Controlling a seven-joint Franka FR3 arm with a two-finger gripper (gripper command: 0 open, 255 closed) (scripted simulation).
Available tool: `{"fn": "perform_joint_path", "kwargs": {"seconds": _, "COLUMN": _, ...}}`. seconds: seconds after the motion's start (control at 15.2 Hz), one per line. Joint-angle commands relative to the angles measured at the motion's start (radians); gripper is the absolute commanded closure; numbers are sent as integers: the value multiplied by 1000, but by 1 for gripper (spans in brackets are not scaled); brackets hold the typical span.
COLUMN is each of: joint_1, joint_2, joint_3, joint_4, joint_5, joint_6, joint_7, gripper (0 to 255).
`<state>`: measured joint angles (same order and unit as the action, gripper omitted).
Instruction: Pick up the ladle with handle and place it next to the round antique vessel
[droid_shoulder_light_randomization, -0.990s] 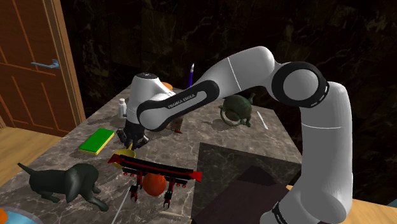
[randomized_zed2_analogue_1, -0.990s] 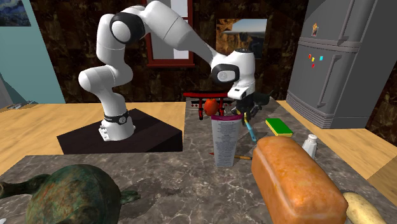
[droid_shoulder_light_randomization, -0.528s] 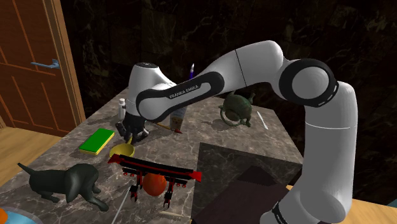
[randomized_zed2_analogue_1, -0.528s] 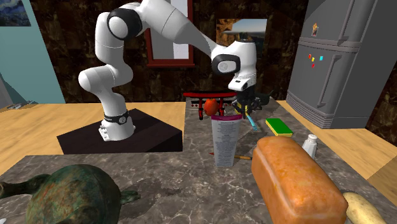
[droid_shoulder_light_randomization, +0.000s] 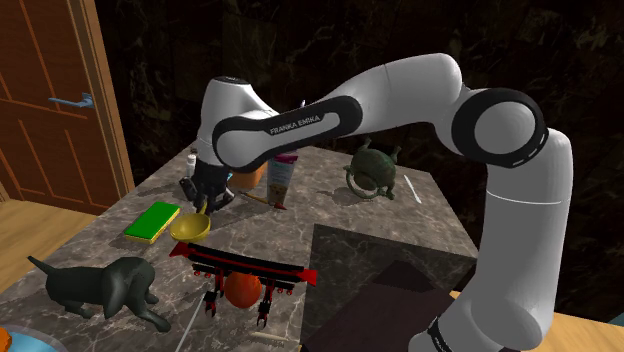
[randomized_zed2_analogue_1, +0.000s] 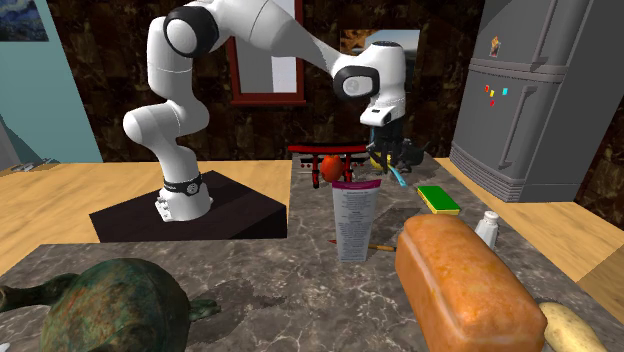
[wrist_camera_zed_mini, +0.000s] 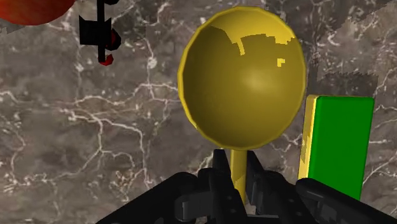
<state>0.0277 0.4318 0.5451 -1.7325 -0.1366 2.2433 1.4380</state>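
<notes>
Change: Over the last second the arm has risen in the shoulder view's left half, lifting the ladle (droid_shoulder_light_randomization: 190, 227) off the counter (droid_shoulder_light_randomization: 330, 215) (its bowl sat lower a moment back, hard by the red-and-black rack (droid_shoulder_light_randomization: 245, 268)).
Meaning: The pickup looks done. What remains, by appearances, is the carry to the round green vessel (droid_shoulder_light_randomization: 372, 172), right of centre in that frame.
Grip: The fingers (wrist_camera_zed_mini: 256, 181) pinch the yellow handle just short of the bowl.
Ladle: The bowl hangs beyond the fingertips over bare marble, with a green sponge (wrist_camera_zed_mini: 337, 143) beside it, well apart from the vessel.
</notes>
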Motion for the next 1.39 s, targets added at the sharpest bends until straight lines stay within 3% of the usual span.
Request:
{"fn": "perform_joint_path", "kwargs": {"seconds": 0.0, "joint_1": -4, "joint_2": -12, "joint_3": 4, "joint_4": 10, "joint_5": 7, "joint_6": -21, "joint_7": -4, "gripper": 255}}
{"fn": "perform_joint_path", "kwargs": {"seconds": 1.32, "joint_1": -11, "joint_2": -84, "joint_3": 29, "joint_4": 187, "joint_5": 51, "joint_6": -260, "joint_7": -15, "gripper": 255}}
